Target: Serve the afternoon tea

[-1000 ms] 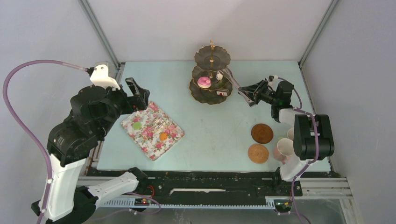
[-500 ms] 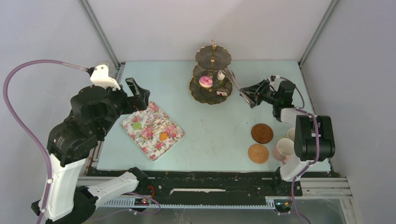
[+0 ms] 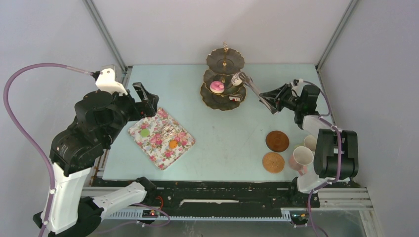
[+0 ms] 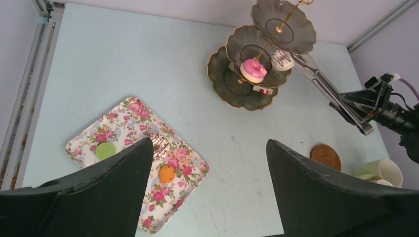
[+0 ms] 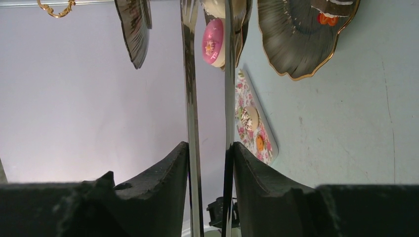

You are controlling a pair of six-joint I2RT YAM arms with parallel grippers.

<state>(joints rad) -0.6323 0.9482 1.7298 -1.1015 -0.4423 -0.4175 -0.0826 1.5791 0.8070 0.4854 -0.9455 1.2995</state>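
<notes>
Grey walls close in a pale blue-green counter (image 3: 222,133), and at its far side stands a dark three-tier stand with gold rims (image 3: 212,101). My right hand (image 3: 275,100) is around the handles of the long grey metal tongs (image 3: 257,91). Their tips are at the small white doughnut (image 4: 282,59) at the right edge of the middle tier, just beside the pink iced doughnut (image 3: 216,87). I cannot tell whether the white doughnut already rests on the plate.

To do this well, I think I should first make sure the cake is supported and the blades are clear of it. Only after that should I draw the tongs straight back along their own line, without sweeping sideways into the pink doughnut or the gold centre post.

My left hand (image 3: 146,100) hangs wide open above the floral-print tray (image 3: 155,148). On the tray lie the round green piece (image 3: 145,133), the chocolate piece (image 4: 158,143) and the orange piece (image 3: 173,144). Two round brown coasters (image 3: 277,141) sit bare near my right base. The pink cup (image 3: 300,159) and the cream cup (image 3: 310,142) lie just beside them, not on them.
</notes>
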